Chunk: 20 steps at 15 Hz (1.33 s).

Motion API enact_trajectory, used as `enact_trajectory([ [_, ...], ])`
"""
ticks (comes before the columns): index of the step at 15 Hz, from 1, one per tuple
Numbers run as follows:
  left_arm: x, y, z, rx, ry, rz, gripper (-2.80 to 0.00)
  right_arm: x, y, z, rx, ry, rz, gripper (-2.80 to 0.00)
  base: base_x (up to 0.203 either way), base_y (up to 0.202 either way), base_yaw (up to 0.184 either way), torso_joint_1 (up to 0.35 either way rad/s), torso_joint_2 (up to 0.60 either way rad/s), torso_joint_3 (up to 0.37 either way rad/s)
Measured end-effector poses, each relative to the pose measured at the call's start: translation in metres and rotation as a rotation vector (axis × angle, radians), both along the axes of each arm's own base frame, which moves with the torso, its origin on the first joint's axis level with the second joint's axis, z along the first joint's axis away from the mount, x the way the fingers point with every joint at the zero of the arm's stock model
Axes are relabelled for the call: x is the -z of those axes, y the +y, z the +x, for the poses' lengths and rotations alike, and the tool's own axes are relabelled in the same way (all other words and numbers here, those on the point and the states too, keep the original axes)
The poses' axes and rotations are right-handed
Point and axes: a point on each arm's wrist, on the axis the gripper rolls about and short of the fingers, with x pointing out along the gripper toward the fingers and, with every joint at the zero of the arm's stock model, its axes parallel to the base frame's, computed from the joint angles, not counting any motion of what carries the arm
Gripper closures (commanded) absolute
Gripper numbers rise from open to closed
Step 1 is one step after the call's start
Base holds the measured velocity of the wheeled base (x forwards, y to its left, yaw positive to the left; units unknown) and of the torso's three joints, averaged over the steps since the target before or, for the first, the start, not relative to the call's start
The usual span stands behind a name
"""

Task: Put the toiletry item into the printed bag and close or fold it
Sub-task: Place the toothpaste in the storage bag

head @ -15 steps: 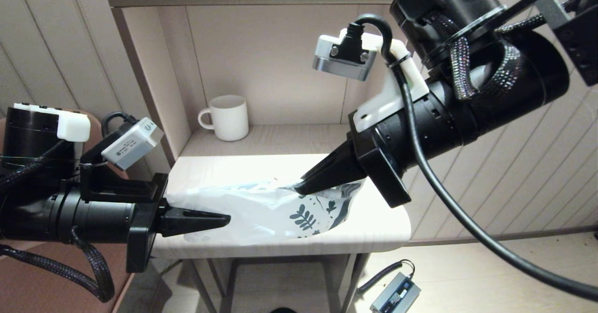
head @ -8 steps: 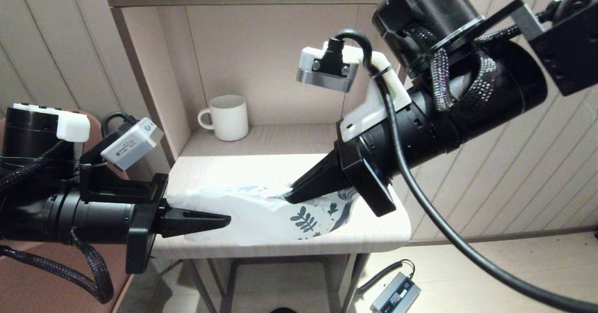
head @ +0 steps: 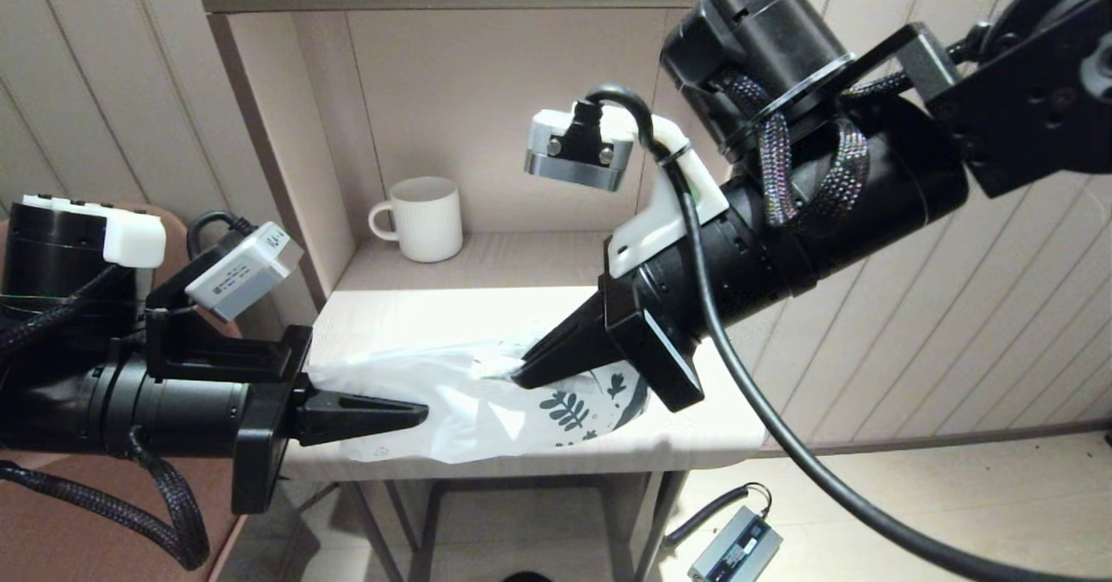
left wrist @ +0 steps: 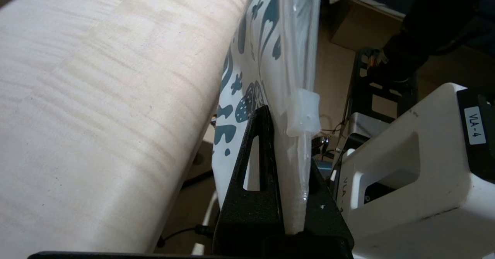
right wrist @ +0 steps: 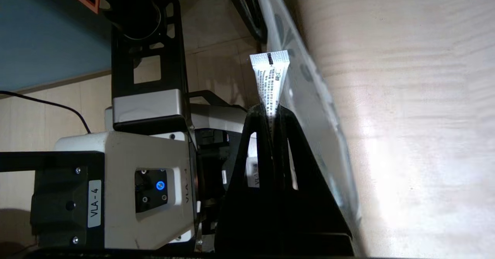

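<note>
centrally, the right gripper (head: 519, 376), jaws pinched shut on a small flat white tube (right wrist: 269, 81), is presenting it at the printed bag (head: 486, 408) lying at lower centre. the left gripper (head: 421, 408) is clamping the bag's edge. judgement: keeping the mouth taut while sliding the tube in shallowly is advisable.

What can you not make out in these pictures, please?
- Toiletry item: right wrist view shows only its crimped end; right gripper covers the rest.
- Its lettering: too small to read.
- Printed bag mouth: head view, right gripper hides it.
- Bag corner in left gripper: its fingers hide it, left wrist view.
</note>
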Motion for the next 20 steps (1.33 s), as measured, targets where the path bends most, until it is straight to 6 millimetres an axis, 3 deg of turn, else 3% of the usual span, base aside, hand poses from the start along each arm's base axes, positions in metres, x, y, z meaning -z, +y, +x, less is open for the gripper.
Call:
enact_trajectory([
  [6,0.004,0.001,-0.001,0.017,-0.083,0.033,0.00,-0.023,-0.014,-0.015,0.004,-0.070,0.065,0.00,0.000,0.000,0.000,0.000,0.00,0.000],
  [12,0.007,-0.004,-0.003,-0.067,-0.286,0.068,0.00,-0.017,-0.008,-0.014,-0.006,-0.051,0.045,0.00,0.000,0.000,0.000,0.000,0.00,0.000],
  [20,0.010,-0.007,-0.006,-0.064,-0.298,0.069,0.00,-0.001,0.005,-0.009,-0.025,-0.006,0.001,0.00,0.000,0.000,0.000,0.000,0.00,0.000],
])
